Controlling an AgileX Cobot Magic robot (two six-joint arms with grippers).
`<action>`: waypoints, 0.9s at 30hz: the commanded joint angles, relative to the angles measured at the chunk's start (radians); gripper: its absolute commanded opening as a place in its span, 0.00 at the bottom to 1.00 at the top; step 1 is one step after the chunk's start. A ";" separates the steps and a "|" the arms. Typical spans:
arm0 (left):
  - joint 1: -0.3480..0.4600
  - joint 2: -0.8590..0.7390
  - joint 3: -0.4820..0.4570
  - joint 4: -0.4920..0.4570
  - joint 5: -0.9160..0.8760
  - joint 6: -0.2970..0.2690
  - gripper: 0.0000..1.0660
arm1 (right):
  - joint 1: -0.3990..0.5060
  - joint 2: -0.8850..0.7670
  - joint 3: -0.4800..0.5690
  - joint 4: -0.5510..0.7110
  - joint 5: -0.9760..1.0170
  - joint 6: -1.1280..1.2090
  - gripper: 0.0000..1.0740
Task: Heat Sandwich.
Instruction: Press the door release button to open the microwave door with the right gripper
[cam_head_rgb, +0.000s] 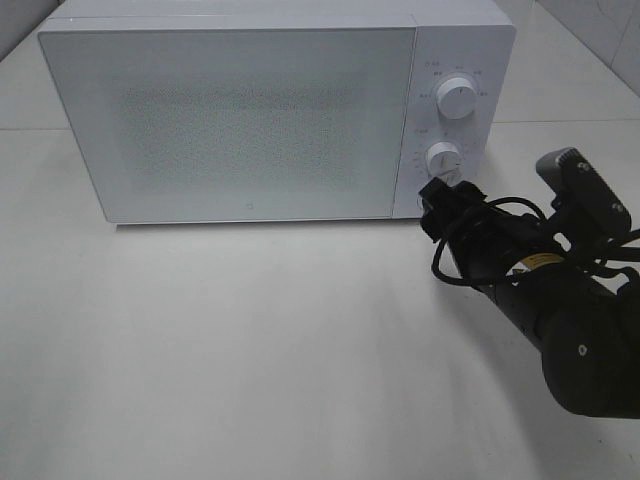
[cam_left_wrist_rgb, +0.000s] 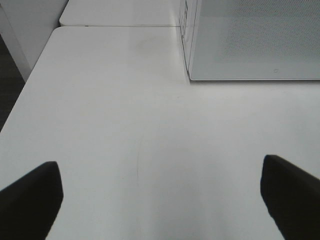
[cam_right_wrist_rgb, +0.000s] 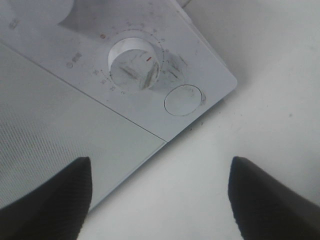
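Left fingers (cam_left_wrist_rgb: 30, 200): spread wide, nothing between them, hanging over bare worktop (cam_left_wrist_rgb: 125, 125) short of the microwave's (cam_left_wrist_rgb: 250, 40) front corner. Idle, by the look of it.

Right arm (cam_head_rgb: 580, 350) reaches in from the near right. Right fingers (cam_right_wrist_rgb: 45, 200): apart, gripping nothing, tips just beside the bottom corner of the control panel. Wrist view looks straight at the round button (cam_right_wrist_rgb: 184, 100), with the lower knob (cam_right_wrist_rgb: 136, 64) just past it. Contact with either: can't tell.

Upper knob (cam_head_rgb: 457, 98) has nothing near it. Door (cam_head_rgb: 230, 120) is shut; the panel is frosted with a dot mesh, so there's no view inside.

Sandwich: not visible in any view. None on the worktop that shows, none in either set of fingers. Inside the oven or off-frame, can't tell.

Progress, my read: two options.
- Sandwich already loaded, so door closing is done and what's left is setting the knob to start the heat.
- Not loaded, so the right side is going for the button to pop the door, and nearly everything is left.

The bare worktop leans me toward the first, low confidence.
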 joint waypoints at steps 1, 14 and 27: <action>0.001 -0.023 0.002 -0.001 -0.009 -0.009 0.97 | 0.004 -0.004 -0.001 -0.005 -0.005 0.277 0.67; 0.001 -0.023 0.002 -0.001 -0.009 -0.009 0.97 | 0.004 -0.004 -0.001 -0.004 -0.005 0.779 0.43; 0.001 -0.023 0.002 -0.001 -0.009 -0.009 0.97 | 0.004 -0.004 -0.001 -0.005 -0.006 0.808 0.00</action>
